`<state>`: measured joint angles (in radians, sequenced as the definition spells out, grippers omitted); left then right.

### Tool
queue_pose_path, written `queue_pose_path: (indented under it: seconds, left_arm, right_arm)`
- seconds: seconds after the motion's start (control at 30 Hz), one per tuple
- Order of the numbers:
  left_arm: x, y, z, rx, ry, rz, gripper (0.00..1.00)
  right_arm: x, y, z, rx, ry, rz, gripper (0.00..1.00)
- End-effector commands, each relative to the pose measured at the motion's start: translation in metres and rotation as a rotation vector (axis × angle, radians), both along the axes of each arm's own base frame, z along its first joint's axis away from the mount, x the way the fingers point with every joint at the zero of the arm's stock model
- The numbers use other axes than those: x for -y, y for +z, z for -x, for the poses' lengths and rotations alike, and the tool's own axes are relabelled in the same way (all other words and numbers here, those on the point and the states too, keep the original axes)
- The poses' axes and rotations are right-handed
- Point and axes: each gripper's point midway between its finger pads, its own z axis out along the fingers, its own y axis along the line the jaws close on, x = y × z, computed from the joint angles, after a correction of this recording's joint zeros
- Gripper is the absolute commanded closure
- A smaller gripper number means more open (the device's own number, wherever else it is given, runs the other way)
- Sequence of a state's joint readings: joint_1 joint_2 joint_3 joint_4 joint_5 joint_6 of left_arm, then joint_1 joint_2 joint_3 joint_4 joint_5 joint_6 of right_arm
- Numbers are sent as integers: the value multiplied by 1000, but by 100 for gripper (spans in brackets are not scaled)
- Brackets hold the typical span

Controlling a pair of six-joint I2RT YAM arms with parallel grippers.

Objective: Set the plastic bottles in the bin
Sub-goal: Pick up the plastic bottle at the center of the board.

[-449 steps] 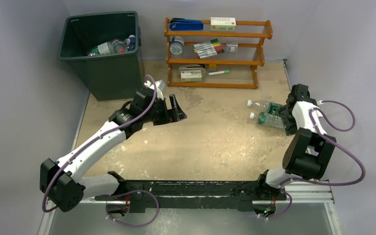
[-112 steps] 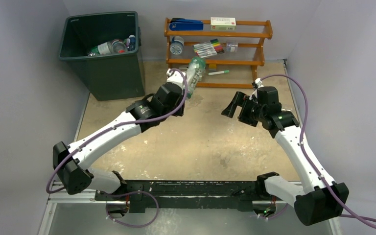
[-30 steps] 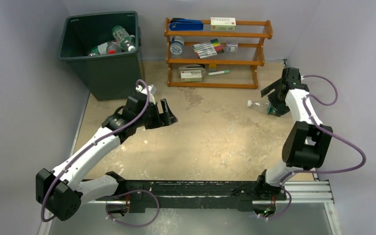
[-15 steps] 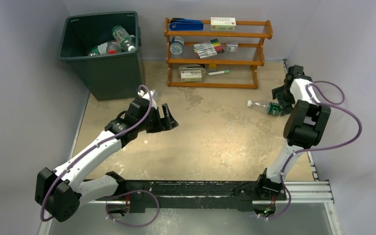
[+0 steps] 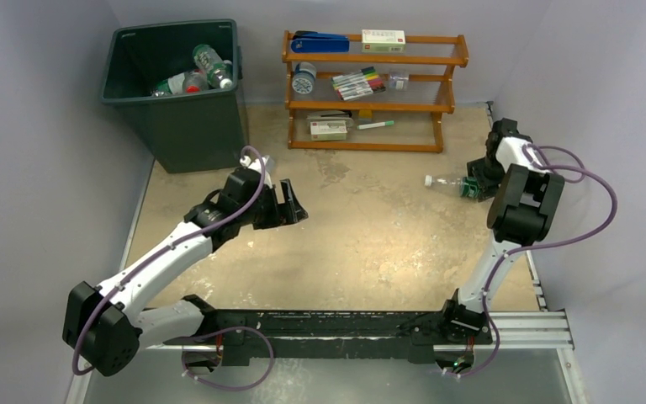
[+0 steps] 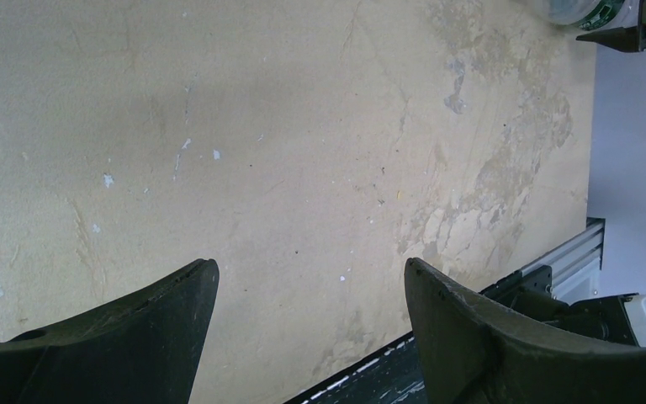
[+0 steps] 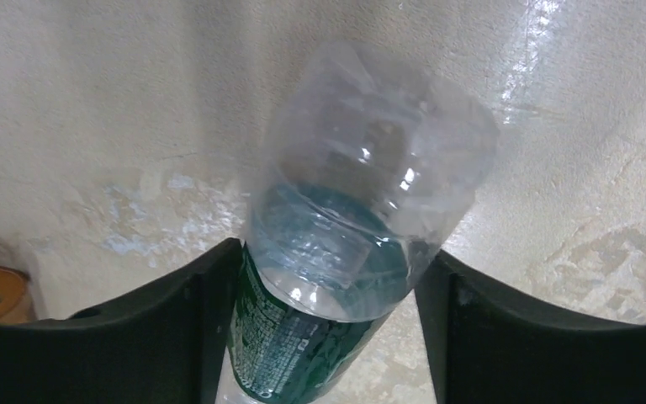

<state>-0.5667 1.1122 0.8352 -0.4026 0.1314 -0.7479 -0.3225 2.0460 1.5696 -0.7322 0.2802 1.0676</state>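
The table (image 5: 370,244) has a worn beige surface and carries all the other items. The bin (image 5: 193,130) stands at the table's far left corner against the wall. The orange wooden rack (image 5: 370,107) stands just to the right of the bin, along the back edge. Its shelves hold marker pens (image 5: 357,82) and a white box (image 5: 383,36).

The left arm (image 5: 168,252) reaches diagonally from its base toward the middle of the table. The right arm (image 5: 517,202) is folded upright at the table's right edge, with its wrist pointing down at the surface.

The left gripper (image 6: 309,269) is released. Its two fingers stand wide apart with only bare table surface between them, and it holds nothing. It is positioned near the bin and apart from it.

The right gripper (image 7: 332,252) is set around the green-labelled bottle (image 7: 362,194). One finger stands on each side of the bottle body at the label. This bottle lies on its side on the table near the right edge, well apart from the bin, with its white cap (image 5: 429,178) pointing left.

Several plastic bottles (image 5: 193,76) lie inside the bin, piled toward its right front corner.
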Motion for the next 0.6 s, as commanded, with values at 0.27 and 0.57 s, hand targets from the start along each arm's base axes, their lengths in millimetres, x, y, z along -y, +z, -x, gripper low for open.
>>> queue_pose_path:
  seconds: [0.27, 0.57]
  left_arm:
    - [48, 25, 9, 79, -118, 84, 19]
    - [103, 32, 49, 154, -264, 124, 17]
  right_arm:
    - [-3, 30, 14, 107, 153, 122, 62]
    - [-62, 50, 35, 188, 354, 132, 65]
